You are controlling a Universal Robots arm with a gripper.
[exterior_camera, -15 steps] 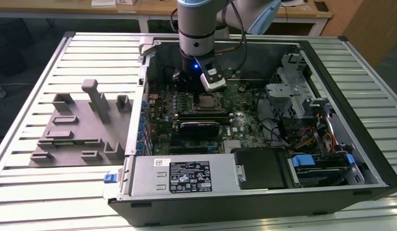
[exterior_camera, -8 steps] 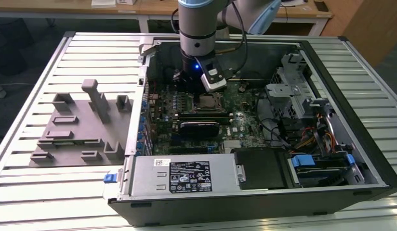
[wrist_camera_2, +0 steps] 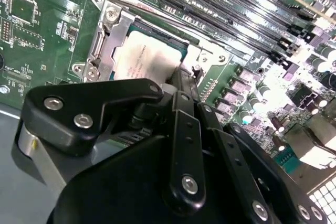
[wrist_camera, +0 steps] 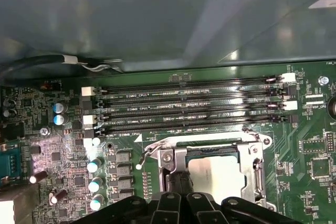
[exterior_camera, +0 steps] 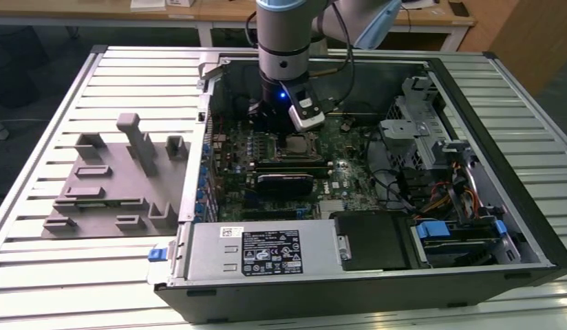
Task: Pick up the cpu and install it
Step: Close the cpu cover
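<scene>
Presently, from the exterior view's left, we note the grey tray [exterior_camera: 104,182], then the open case [exterior_camera: 357,299]. Over its motherboard socket [wrist_camera: 251,161] hangs the gripper [wrist_camera: 182,182], clenched on nothing. The cpu [wrist_camera: 218,174] lies flat in that socket, just beside and below the claw tips.
</scene>
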